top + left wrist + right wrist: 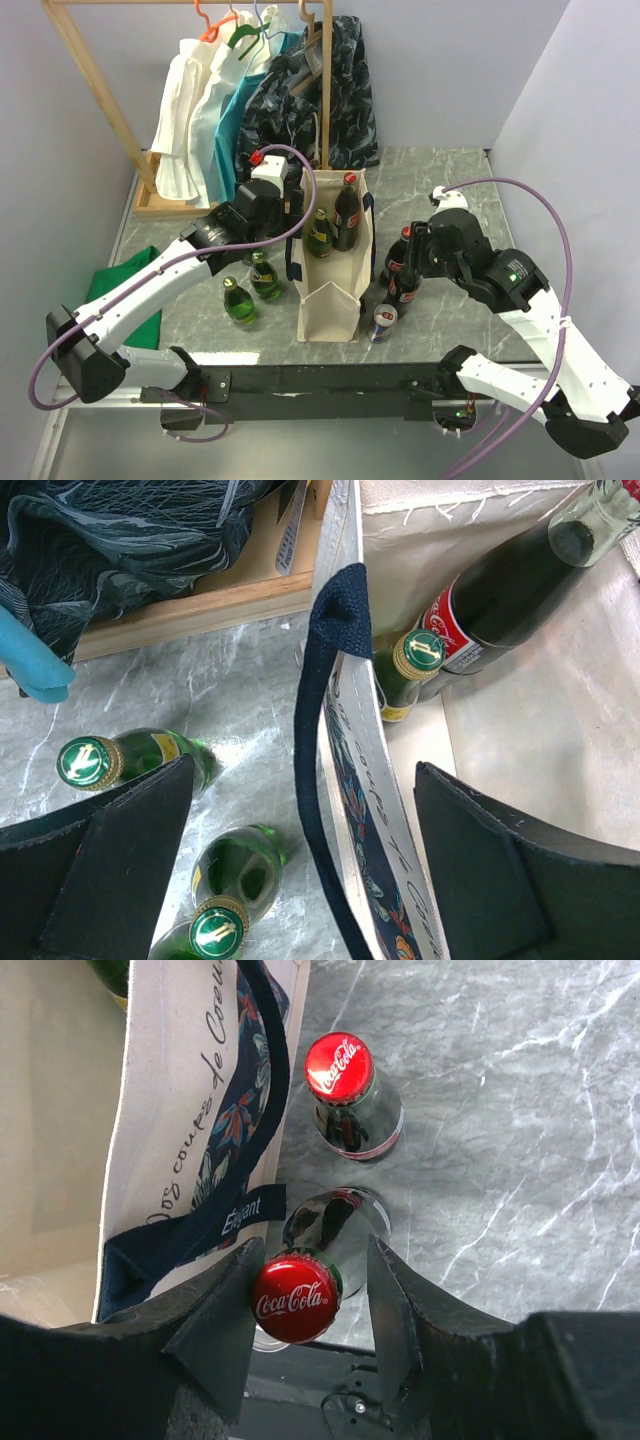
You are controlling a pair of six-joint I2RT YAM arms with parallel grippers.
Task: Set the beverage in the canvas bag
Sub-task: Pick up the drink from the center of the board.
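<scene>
Right gripper [315, 1248]: its fingers straddle the red-capped neck of a cola bottle [295, 1298] standing on the marble table [500, 1110] just beside the outer right wall of the canvas bag [170, 1110]; whether they clamp it cannot be told. Left gripper [300, 770]: jaws wide apart, one finger on either side of the bag's left wall and navy handle [315, 740]. The bag stands upright between the arms and already contains a green bottle [320, 232] and a dark cola bottle [347, 212].
</scene>
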